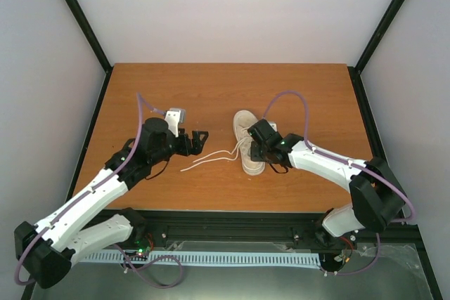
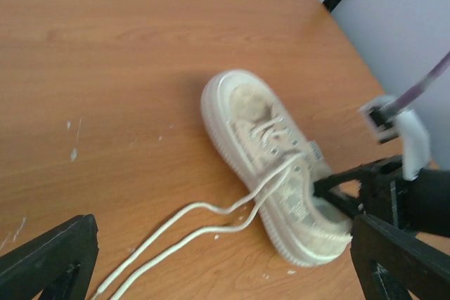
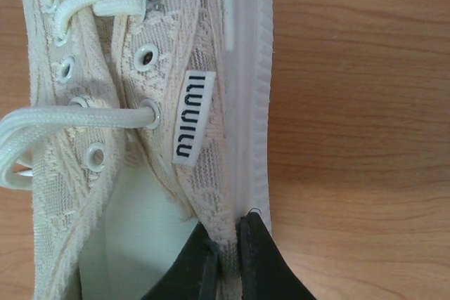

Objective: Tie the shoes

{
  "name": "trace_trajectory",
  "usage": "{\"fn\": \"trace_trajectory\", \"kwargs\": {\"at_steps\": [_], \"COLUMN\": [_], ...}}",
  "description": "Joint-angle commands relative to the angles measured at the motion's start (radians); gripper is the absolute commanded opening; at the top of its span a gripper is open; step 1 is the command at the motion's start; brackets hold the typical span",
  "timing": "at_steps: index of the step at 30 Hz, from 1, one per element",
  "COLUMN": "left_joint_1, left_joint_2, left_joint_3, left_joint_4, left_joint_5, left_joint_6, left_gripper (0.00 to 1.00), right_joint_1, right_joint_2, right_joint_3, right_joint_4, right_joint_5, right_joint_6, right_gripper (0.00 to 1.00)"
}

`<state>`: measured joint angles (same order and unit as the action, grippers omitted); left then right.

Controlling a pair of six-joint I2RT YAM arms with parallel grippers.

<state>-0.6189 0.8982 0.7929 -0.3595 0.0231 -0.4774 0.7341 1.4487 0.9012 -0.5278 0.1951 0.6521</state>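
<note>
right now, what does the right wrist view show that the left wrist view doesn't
Only the right wrist view: the sneaker's printed label and metal eyelets close up. Only the left wrist view: the whole sneaker, two loose lace ends trailing over the table, and the left gripper open, holding nothing. Both: the sneaker, its laces, the wooden table, the right gripper pinching the side wall of the sneaker near its heel.

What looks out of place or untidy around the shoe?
The sneaker has its laces undone: both ends trail loose across the table toward the left gripper. The right gripper pinches its side wall near the heel. Nothing looks damaged.
</note>
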Motion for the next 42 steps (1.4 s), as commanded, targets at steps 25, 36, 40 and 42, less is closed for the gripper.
{"fn": "trace_trajectory", "kwargs": {"at_steps": [25, 36, 40, 42], "left_joint_1": [0.473, 0.585, 0.584, 0.585], "left_joint_2": [0.138, 0.068, 0.014, 0.01], "left_joint_3": [0.208, 0.258, 0.21, 0.195], "left_joint_4": [-0.17, -0.326, -0.317, -0.316], "left_joint_5": [0.491, -0.007, -0.074, -0.061], "left_joint_6": [-0.006, 0.258, 0.265, 0.269], "left_gripper": [1.0, 1.0, 1.0, 1.0], "right_joint_1": [0.029, 0.08, 0.085, 0.09], "right_joint_2": [-0.126, 0.324, 0.44, 0.501], "right_joint_3": [0.053, 0.29, 0.369, 0.416], "right_joint_4": [0.217, 0.26, 0.266, 0.243], "right_joint_5": [-0.391, -0.479, -0.497, -0.501], "right_joint_6": [-0.508, -0.727, -0.764, -0.781], "right_gripper": [0.84, 0.8, 0.8, 0.79]}}
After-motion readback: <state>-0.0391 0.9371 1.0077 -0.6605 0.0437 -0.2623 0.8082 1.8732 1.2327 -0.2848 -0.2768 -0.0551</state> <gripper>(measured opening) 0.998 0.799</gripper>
